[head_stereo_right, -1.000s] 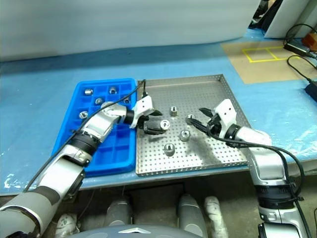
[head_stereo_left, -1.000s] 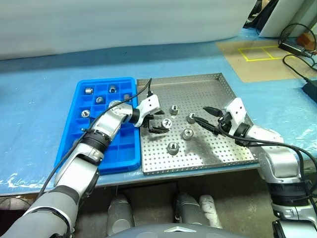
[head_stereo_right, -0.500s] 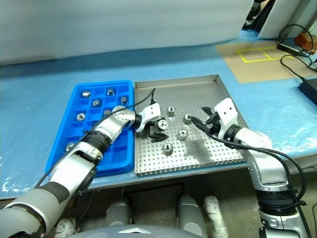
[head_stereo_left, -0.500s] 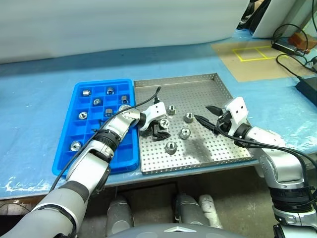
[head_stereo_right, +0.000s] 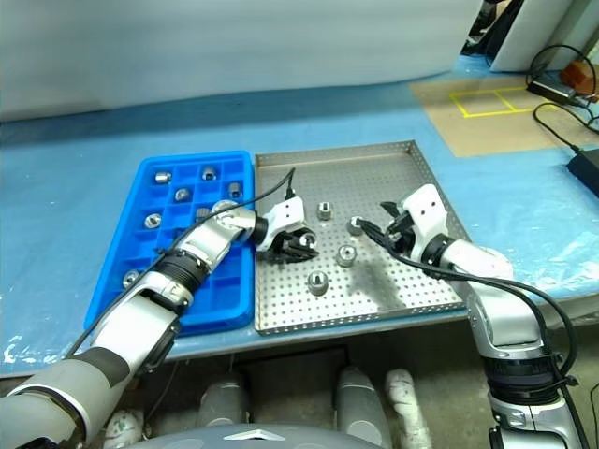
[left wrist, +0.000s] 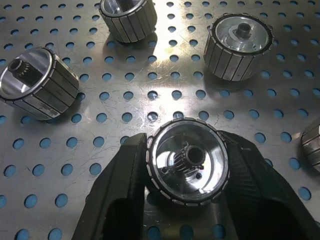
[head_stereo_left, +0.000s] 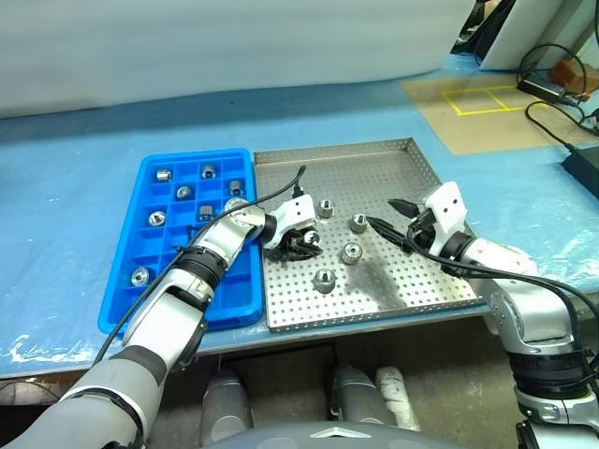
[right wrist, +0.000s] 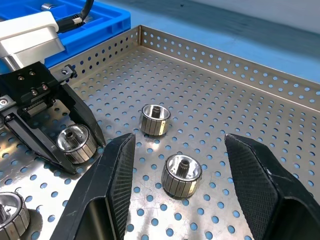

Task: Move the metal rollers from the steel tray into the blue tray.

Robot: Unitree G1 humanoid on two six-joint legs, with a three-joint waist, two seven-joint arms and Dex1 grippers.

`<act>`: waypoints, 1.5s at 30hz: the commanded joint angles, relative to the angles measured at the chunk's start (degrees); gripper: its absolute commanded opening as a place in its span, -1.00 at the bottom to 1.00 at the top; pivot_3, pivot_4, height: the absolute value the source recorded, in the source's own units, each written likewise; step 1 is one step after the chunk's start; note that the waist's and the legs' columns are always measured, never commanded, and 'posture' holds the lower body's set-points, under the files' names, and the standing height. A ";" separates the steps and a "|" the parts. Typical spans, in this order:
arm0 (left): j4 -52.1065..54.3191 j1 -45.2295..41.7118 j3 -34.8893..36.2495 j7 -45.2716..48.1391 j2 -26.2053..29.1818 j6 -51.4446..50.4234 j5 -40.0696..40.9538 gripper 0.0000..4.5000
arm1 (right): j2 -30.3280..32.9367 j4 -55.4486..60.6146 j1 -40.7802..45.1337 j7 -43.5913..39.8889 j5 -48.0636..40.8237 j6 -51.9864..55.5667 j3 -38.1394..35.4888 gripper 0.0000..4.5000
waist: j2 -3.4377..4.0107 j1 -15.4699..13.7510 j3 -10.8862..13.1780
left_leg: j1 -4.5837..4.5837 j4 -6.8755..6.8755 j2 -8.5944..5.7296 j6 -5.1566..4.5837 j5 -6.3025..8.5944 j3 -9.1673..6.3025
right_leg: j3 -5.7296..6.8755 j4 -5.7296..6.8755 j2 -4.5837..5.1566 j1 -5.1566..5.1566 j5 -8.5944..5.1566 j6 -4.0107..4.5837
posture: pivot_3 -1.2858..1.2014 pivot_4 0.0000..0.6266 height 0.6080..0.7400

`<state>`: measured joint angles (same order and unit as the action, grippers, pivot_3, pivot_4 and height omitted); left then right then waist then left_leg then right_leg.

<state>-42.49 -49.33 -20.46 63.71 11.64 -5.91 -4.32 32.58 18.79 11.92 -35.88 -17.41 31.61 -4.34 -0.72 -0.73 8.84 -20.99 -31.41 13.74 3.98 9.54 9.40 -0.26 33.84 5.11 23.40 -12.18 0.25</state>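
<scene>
Left wrist view: left fingers (left wrist: 127,190) clamp a metal roller (left wrist: 187,167).

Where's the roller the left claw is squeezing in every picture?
Left eye view: roller in the left claw, at the steel tray's left part.
Right eye view: same spot.
Left wrist view: between the claw's fingers.
Right wrist view: in the left claw too.
Landmark: the steel tray's holed floor.
</scene>
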 commanded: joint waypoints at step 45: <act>41.22 33.29 26.68 -0.48 36.98 -16.37 20.48 -0.18 | -3.27 -19.83 13.30 -10.96 4.82 -13.16 9.11 0.31 | 0.10 -2.70 0.11 | -0.36 0.22 0.07 0.23 -0.13 0.10 | 0.16 0.13 -0.03 0.56 0.00 0.01 | 0.01 -0.52 1.00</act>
<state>-4.04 -15.95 5.00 61.76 47.30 -22.84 14.33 29.05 -1.63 24.23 -46.62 -12.52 19.74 5.43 -0.62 -3.43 8.95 -21.35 -31.19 13.81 4.21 9.41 9.50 -0.10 33.97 5.08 23.97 -12.18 0.25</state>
